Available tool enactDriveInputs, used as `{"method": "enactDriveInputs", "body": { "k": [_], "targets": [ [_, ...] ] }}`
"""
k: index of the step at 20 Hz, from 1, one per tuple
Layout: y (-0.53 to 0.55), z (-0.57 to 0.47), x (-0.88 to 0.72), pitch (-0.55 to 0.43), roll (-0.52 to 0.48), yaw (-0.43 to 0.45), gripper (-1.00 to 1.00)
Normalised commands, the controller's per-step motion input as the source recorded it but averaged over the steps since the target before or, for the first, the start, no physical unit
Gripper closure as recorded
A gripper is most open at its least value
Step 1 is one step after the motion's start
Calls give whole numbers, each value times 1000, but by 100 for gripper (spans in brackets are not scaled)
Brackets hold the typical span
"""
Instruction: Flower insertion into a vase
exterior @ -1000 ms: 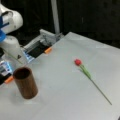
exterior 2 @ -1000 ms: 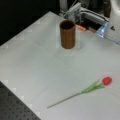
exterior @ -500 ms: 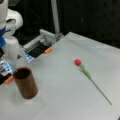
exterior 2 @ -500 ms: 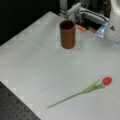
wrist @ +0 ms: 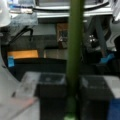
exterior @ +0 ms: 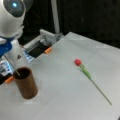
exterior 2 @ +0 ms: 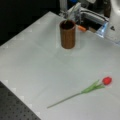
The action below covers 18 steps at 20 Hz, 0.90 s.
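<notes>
1. My gripper shows only in the wrist view. Its two dark fingers are closed on a green stem, one on each side.
2. The stem runs straight up from between the fingers to the top of the wrist view. Neither of its ends can be seen there.
3. Neither front view shows my gripper. In a front view only the white arm, with its blue light, fills the top left corner.
4. The vase stands upright on the table, near a front view's left edge and just below the arm. In a front view it stands toward the top, a little right of middle.
5. A thin stalk slants from the vase mouth up toward the arm, its lower end inside the rim. It shows again at the rim in a front view. It is the stem I pinch.
6. A flower with a red head lies flat on the table, well apart from the vase, toward a front view's right. Nothing touches it. In a front view it lies near the bottom right, head pointing right.
</notes>
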Motion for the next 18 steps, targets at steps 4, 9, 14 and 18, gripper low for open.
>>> {"method": "enactDriveInputs", "body": {
  "k": [4, 9, 14, 18],
  "targets": [
    [-64, 47, 253, 282, -4, -82, 100],
    [-62, -22, 354, 342, 54, -122, 100],
    [-49, -186, 496, 351, 100, -150, 100],
    [-49, -310, 551, 262, 120, -162, 100]
  ]
}}
